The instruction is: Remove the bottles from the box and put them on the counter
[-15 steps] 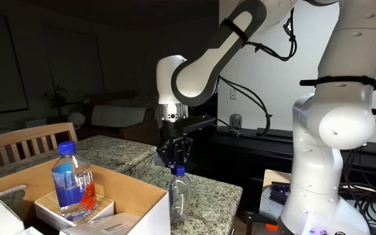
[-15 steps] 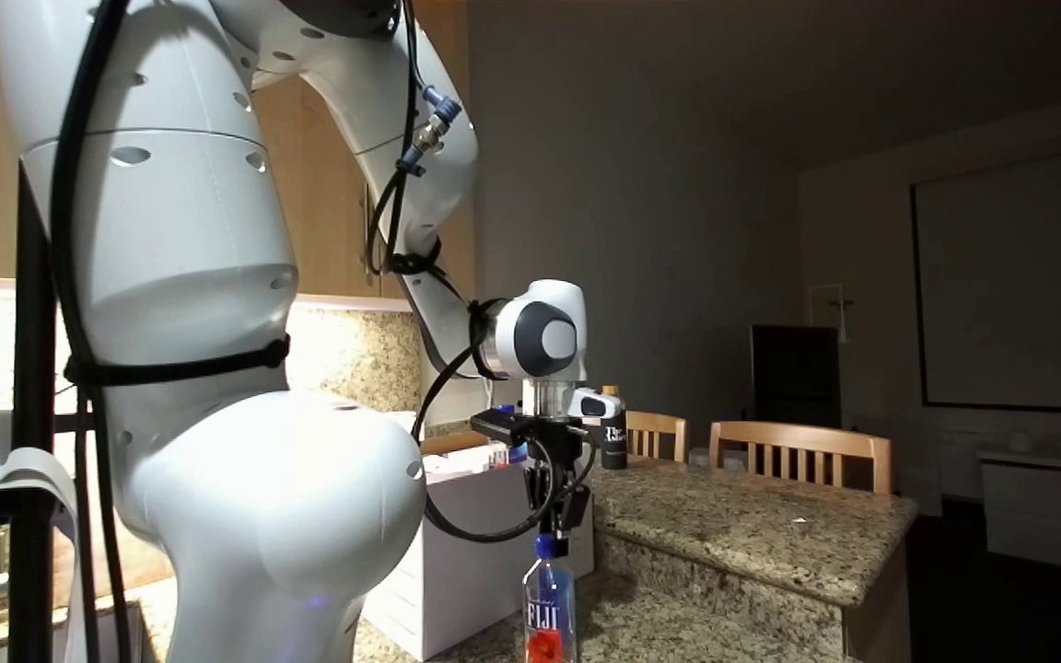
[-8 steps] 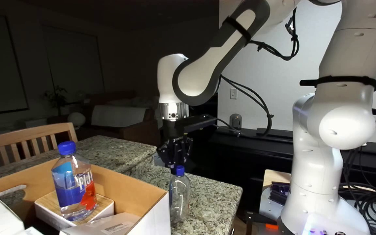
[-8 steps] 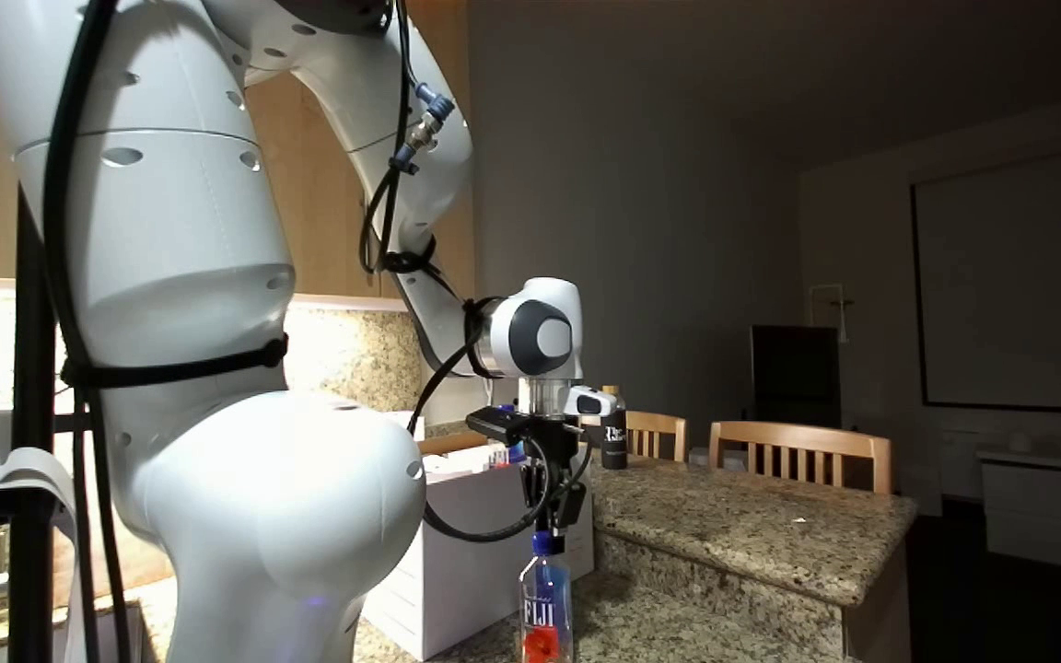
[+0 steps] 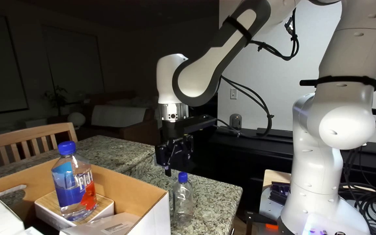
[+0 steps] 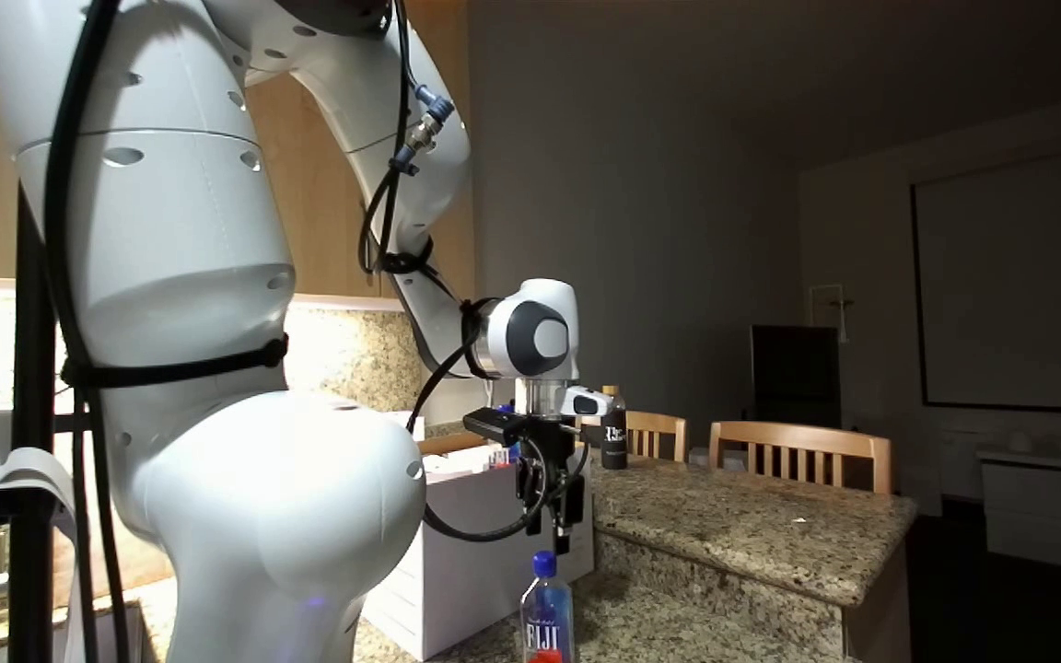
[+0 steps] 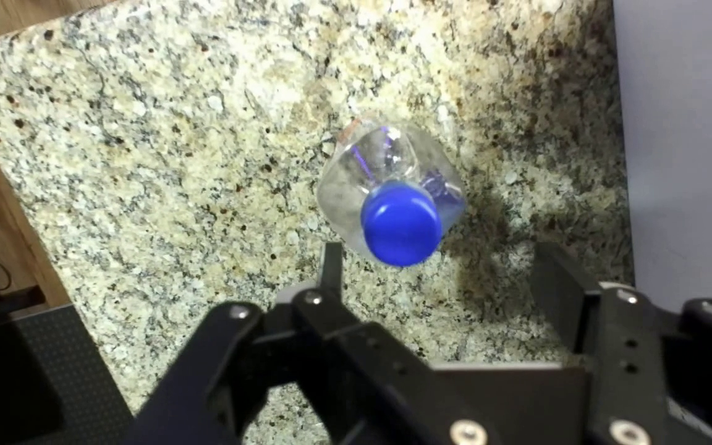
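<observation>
A clear bottle with a blue cap (image 5: 183, 202) stands upright on the speckled granite counter (image 5: 211, 199), close beside the box. My gripper (image 7: 439, 253) is open above it, its fingers spread wide and apart from the cap (image 7: 401, 225). In both exterior views a gap shows between the fingertips and that bottle (image 6: 546, 617). Another bottle (image 5: 73, 186), with a blue and red label, is upright inside the cardboard box (image 5: 122, 182). The box's white outer wall (image 6: 484, 552) hides most of that bottle in an exterior view.
Under the boxed bottle lies a small wood-topped carton (image 5: 104, 204), with a flat package (image 5: 116, 222) alongside. A raised granite ledge (image 6: 733, 506) runs behind the counter, carrying a dark bottle (image 6: 614, 437). The counter's edge (image 7: 16, 179) drops off opposite the box wall (image 7: 683, 154).
My gripper has opened and let go of the bottle's cap. The bottle sits slightly lower and now stands free on the counter. The arm has shifted only a little.
</observation>
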